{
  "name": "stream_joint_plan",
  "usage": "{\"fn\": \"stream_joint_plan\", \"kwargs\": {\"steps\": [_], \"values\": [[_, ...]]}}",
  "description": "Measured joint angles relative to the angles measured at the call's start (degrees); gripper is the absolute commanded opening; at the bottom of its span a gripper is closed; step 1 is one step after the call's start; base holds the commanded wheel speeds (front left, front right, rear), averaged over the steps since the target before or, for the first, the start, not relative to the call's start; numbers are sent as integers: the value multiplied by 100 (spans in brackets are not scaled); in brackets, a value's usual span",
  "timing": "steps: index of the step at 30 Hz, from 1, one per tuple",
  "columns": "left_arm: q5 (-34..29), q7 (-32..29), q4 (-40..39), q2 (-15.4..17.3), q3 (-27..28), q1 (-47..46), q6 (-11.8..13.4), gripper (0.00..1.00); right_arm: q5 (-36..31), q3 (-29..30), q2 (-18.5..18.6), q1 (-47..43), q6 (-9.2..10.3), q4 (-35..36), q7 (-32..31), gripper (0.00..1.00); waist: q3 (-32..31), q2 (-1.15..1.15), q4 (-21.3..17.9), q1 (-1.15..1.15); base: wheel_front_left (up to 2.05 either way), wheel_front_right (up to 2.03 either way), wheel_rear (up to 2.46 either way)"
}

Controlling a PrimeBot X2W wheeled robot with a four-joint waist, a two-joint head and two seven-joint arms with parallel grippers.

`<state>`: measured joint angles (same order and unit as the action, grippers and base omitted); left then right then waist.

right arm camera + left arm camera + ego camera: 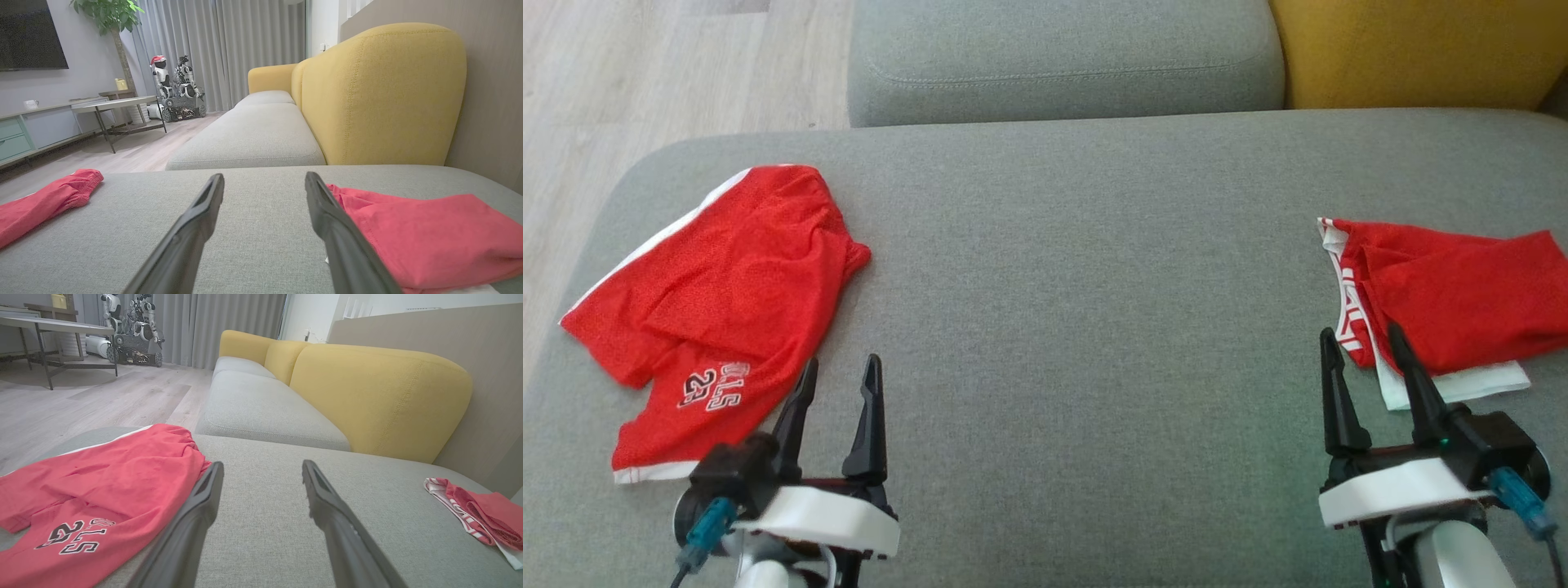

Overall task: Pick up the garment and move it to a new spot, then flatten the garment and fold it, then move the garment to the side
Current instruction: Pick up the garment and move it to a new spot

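Shorts (719, 302) are lying near-to-far along the cushion's (1078, 286) left edge, waistband farthest; left gripper (842, 362) and right gripper (1361, 331) are hovering spread, bare fabric between.

Left gripper (841, 363), lower left of frame: is showing two tapering black fingers (870, 416) on a white housing (825, 518), teal cable connector (709, 523) trailing. Right gripper (1361, 331), lower right: is looking alike, blue connector (1515, 496).
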<state>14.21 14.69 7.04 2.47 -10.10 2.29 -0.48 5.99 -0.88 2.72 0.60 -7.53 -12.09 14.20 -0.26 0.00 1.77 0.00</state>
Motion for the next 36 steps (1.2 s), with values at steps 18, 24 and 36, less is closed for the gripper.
{"fn": "stream_joint_plan", "kwargs": {"steps": [18,24,36], "values": [[-8,0,-12,-1,43,-7,-2,100,-1,-399,-1,8,0,-43,1,100,49,0,242,0,0,0,0],[-19,0,7,-1,266,-31,4,100,5,-720,0,61,0,-97,-9,100,75,0,784,0,0,0,0],[-18,0,-25,2,563,-88,3,100,45,-976,1,291,0,-238,-59,100,168,0,1979,0,0,0,0]]}}
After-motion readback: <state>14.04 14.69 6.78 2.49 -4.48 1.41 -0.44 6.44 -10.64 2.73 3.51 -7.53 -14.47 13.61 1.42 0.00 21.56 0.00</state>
